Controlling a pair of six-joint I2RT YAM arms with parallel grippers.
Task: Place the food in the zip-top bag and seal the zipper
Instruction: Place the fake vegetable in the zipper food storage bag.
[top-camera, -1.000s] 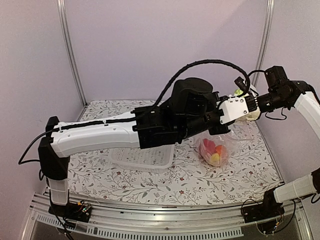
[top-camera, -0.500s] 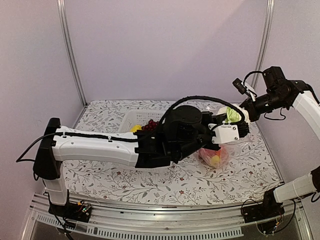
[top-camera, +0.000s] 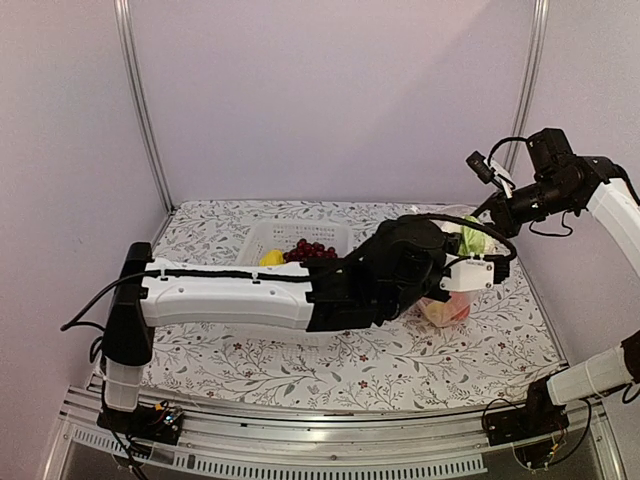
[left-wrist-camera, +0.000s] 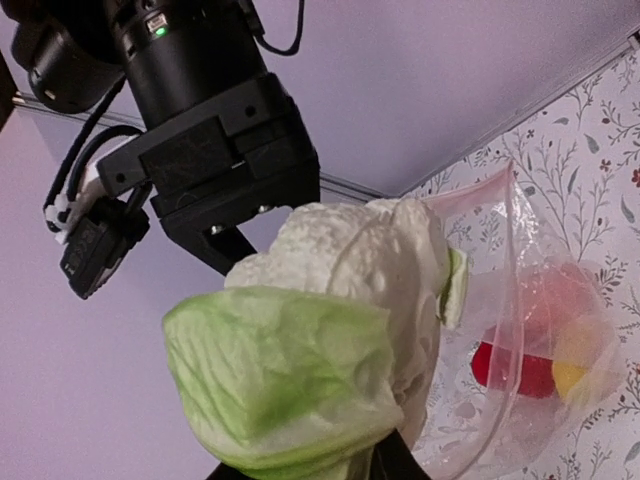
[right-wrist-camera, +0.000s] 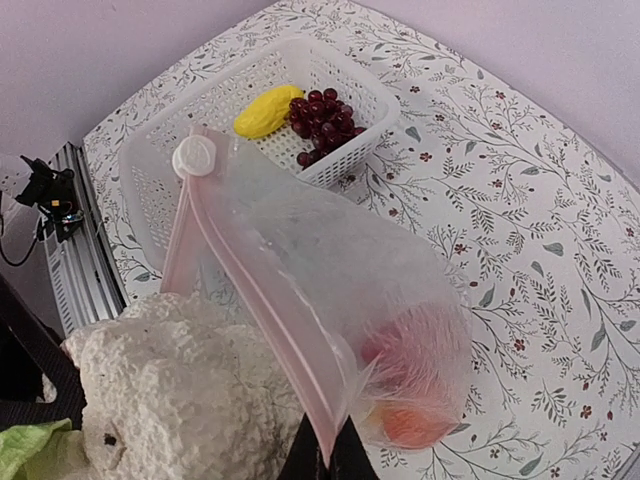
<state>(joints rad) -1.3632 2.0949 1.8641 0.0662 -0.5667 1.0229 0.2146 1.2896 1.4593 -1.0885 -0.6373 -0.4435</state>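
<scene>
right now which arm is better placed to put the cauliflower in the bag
Left. The left gripper holds the cauliflower beside the open mouth of the bag; the right gripper is shut on its rim, holding it up.

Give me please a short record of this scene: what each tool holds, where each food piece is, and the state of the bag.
left tool: shut on the cauliflower, holding it at the bag's mouth, not yet down inside
right tool: shut on the zipper strip, holding that edge up
zip-top bag: mouth open, not sealed
inside the bag: red piece, yellow piece
inside the basket: yellow oblong piece, grape bunch
</scene>
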